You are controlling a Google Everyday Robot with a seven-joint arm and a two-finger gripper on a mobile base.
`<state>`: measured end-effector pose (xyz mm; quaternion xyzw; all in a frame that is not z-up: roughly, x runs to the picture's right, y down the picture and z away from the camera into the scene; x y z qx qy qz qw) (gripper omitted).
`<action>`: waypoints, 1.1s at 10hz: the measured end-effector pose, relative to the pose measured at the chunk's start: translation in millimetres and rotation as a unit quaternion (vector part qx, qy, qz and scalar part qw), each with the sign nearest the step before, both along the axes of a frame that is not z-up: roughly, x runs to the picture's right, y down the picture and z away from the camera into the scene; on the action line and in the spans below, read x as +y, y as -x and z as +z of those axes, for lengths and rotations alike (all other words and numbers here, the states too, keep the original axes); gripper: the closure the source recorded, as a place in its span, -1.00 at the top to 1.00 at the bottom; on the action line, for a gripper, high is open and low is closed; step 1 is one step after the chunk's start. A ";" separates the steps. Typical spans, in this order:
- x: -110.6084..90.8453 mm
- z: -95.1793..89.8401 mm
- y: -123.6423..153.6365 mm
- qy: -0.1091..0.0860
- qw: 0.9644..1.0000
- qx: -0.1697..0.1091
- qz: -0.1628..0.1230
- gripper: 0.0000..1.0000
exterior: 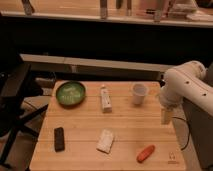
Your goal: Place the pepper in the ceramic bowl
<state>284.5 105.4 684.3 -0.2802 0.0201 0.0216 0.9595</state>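
Note:
The pepper (145, 153), small and orange-red, lies on the wooden table (130, 131) near its front right corner. At the table's back left sits the ceramic bowl (70, 93), green, round and shallow. My gripper (166, 116) hangs from the white arm (186, 87) over the table's right edge, pointing down. It is above and behind the pepper and far to the right of the bowl. It is open and holds nothing.
A white tube (105, 98) lies at the back middle, with a small white cup (139, 93) to its right. A black bar (59, 138) lies front left and a white packet (106, 140) front middle. A dark chair (12, 107) stands left of the table.

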 end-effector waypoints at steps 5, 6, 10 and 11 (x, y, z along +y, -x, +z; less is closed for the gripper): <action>34.4 3.8 16.7 0.018 0.998 -0.013 -0.056 0.60; 37.2 2.9 19.1 0.020 0.998 -0.017 -0.065 0.60; 62.5 3.3 28.5 0.026 0.994 -0.039 -0.096 0.60; 66.4 3.0 30.4 0.027 0.993 -0.045 -0.103 0.60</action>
